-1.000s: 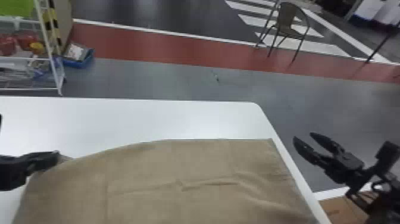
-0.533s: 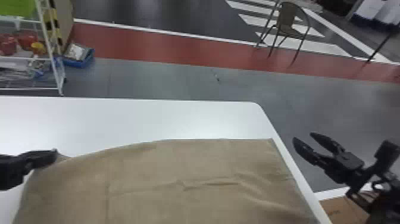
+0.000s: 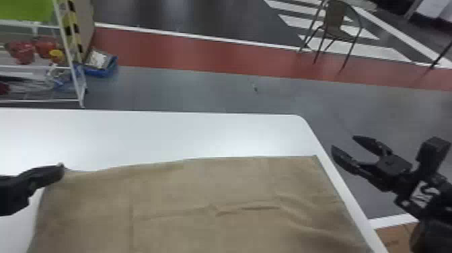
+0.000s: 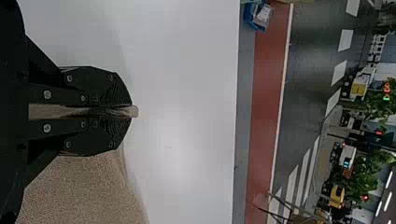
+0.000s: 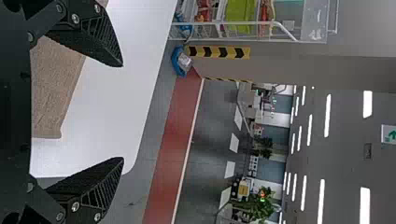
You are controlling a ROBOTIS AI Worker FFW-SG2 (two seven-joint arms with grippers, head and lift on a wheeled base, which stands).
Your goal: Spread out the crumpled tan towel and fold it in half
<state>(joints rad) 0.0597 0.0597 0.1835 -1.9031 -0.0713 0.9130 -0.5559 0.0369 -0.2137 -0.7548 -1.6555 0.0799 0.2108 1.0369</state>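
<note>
at the left, a white wire rack (image 3: 72,60) stands on the floor beyond the white table (image 3: 218,134). over the table's left part, the left gripper (image 4: 131,111) has its fingers pressed narrow on the far left corner of the tan towel (image 3: 188,195), a little cloth poking out past the tips. from there the towel runs right across the table, its far edge bowing slightly, to a neat far right corner just beside the table's right edge. the spreading looks mostly done: the cloth is broad and nearly flat, with a few creases across the middle and toward the right. where its near edge lies, one cannot tell. farther right, past the table's edge, the right gripper (image 3: 343,142) hangs with its fingers wide and nothing between them. the fold in half is not yet made; it probably calls for the right gripper to take the far right corner, then both to bring the far edge nearer.
</note>
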